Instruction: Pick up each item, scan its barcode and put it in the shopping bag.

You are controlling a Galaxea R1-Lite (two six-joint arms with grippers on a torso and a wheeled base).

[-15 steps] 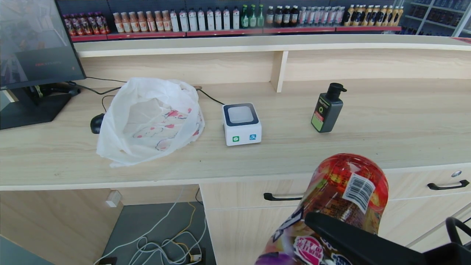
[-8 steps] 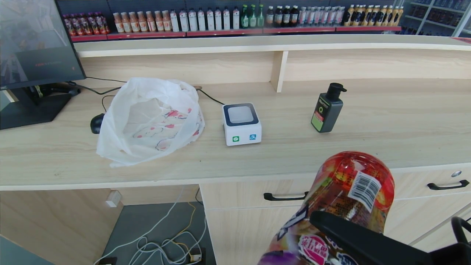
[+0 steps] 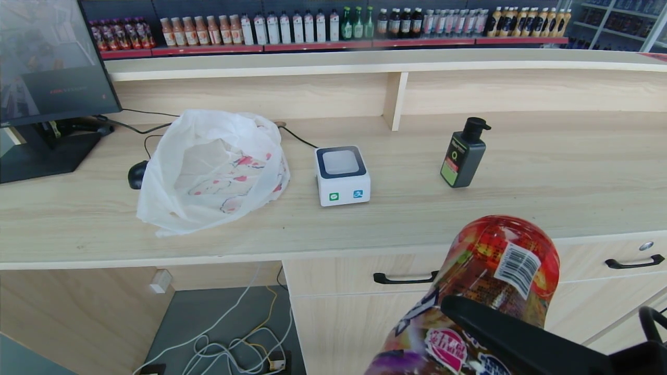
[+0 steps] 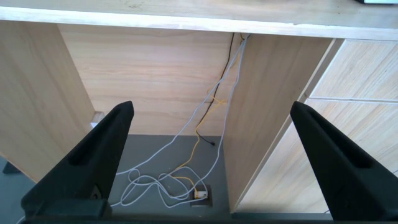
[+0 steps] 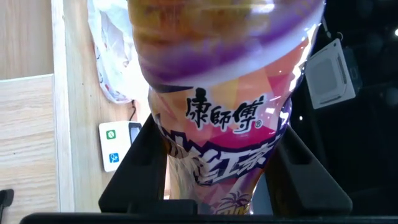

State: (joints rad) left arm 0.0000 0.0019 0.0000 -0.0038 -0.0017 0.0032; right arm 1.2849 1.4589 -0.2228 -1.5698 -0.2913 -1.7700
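Counter (image 3: 396, 219): carrying the bag, the scanner and the pump bottle; worth lifting clear of its front edge while swinging the load in over it.

Shopping bag (image 3: 208, 166): lying slumped on the counter's left part, mouth gaping toward the robot, well apart from the held bottle; waiting as the drop point after the scan, not before.

Drink bottle (image 3: 484, 281): hanging tilted in the air in front of the counter edge, on the right, below and nearer than the pump bottle.

Right gripper (image 5: 221, 174): clamping the drink bottle around its narrow waist, one finger on each side; probably calling for a slow wrist roll, the wrapper looking slick.

Left gripper (image 4: 211, 155): hanging wide apart and empty below the counter, before the cabinet opening.

Scanner (image 3: 342, 175): sitting just right of the bag, window facing upward; likely needing the bottle brought over it from the right.

Pump bottle (image 3: 462, 153): standing upright right of the scanner, beyond the held bottle; best passing on its near side.

Barcode (image 3: 517, 270): facing up and away from the scanner; judging by this, needing turning downward and levelling over the window.
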